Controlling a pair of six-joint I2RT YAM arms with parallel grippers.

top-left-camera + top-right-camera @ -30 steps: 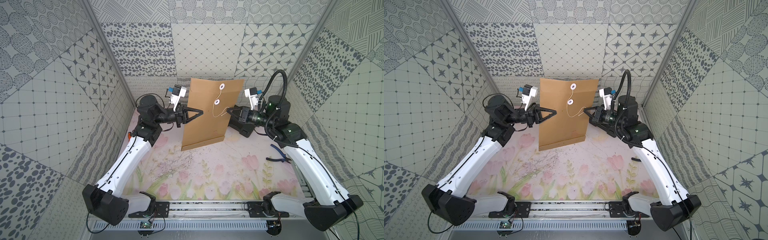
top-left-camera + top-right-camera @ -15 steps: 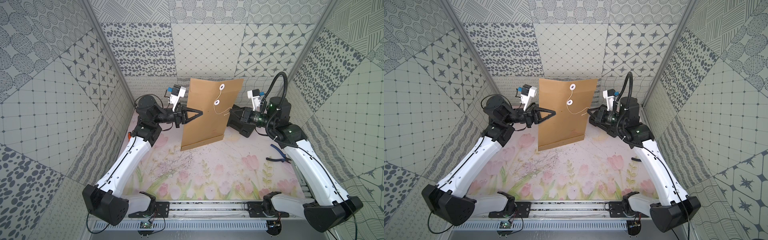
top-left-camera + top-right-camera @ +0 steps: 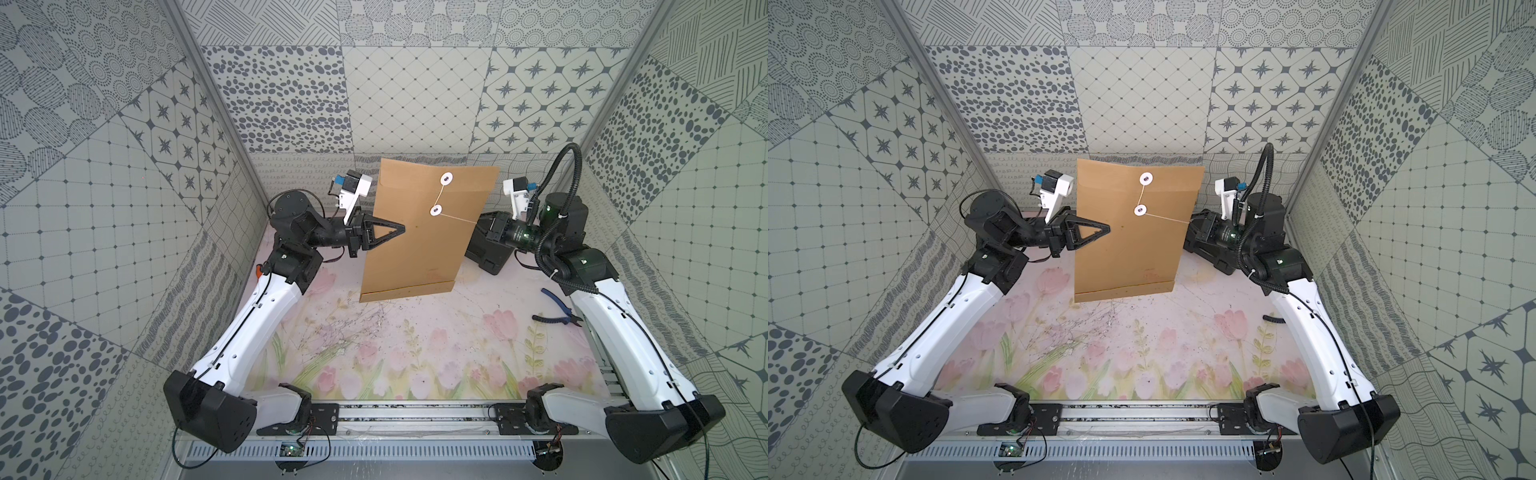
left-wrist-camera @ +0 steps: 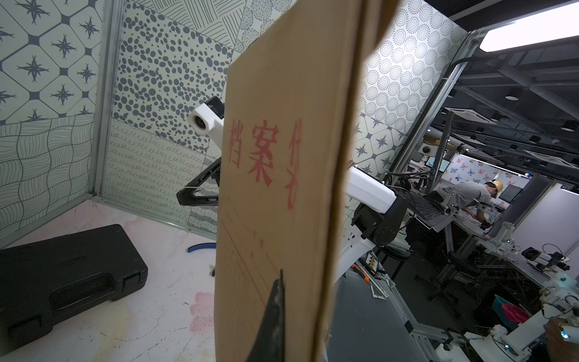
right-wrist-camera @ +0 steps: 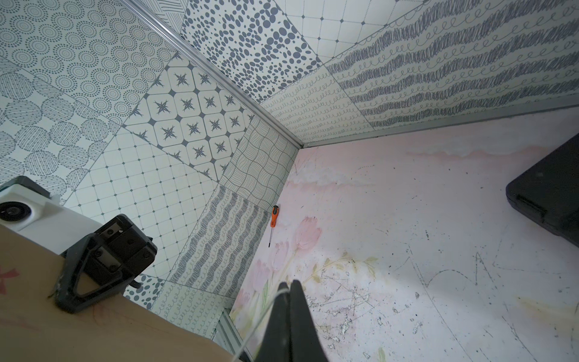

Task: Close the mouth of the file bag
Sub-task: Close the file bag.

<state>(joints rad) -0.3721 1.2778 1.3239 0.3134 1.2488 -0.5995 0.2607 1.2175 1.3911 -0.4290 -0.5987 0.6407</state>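
Your left gripper (image 3: 402, 228) pinches the upright file bag (image 3: 415, 257) at its edge, your right gripper (image 5: 289, 286) is closed on its single string (image 3: 457, 218) beside two white discs (image 3: 446, 178), and one black case (image 4: 62, 272) lies shut.

file bag (image 3: 415, 249): matt brown paper, smooth
string (image 3: 457, 217): white thread
case (image 4: 62, 266): black plastic, matt, slightly grained
tabletop (image 3: 415, 353): smooth printed sheet, scratched
left claw (image 3: 402, 228): matt black plastic

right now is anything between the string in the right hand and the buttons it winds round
Nothing visible. The string runs taut from the lower button across the file bag to the right hand; the left hand grips the opposite edge, clear of the upper button too.
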